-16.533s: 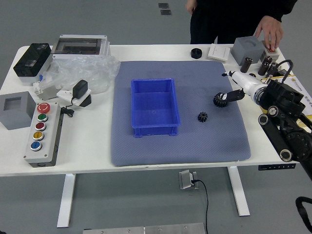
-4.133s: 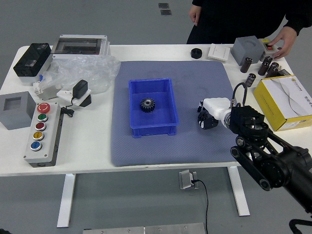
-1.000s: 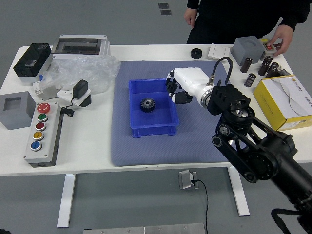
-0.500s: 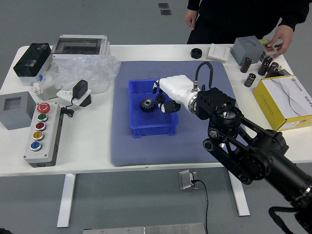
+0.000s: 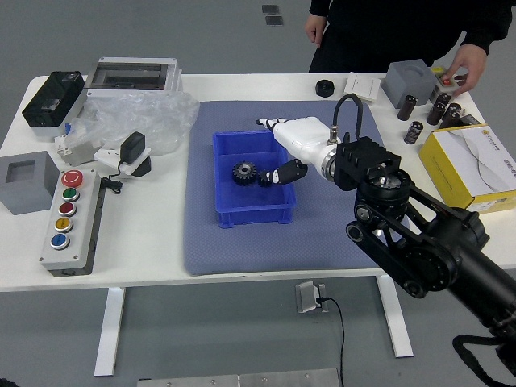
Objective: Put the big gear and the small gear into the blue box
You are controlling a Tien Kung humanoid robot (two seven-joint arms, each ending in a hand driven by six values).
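Right hand is open over the blue box's right side, fingers spread, nothing gripped. Change vs 0.5 s ago: small gear was at the fingertips, now it's down in the box and the hand has opened and backed off slightly to the right. Reads as a release, so my call is 2 of 2 gears placed.

Left to right:
- Button panel and clear plastic bag at the picture's left, away from the work.
- Blue box on the grey-blue mat, upright.
- Big gear inside, around mid-floor.
- Small gear inside too, just to its right. Can't tell if the 2 touch.
- Hand: 1 lower digit reaches in close to the small gear, contact unclear. Upper fingers extend above the box's far right part.
- Person at the far side: 1 hand hangs loose, the other is on the small button unit by the grey block.
- Yellow box at far right, beside the arm.

Next, I'd lift straight up before retracting right. Risk: that low digit could drag the small gear or snag the box wall and shift it.
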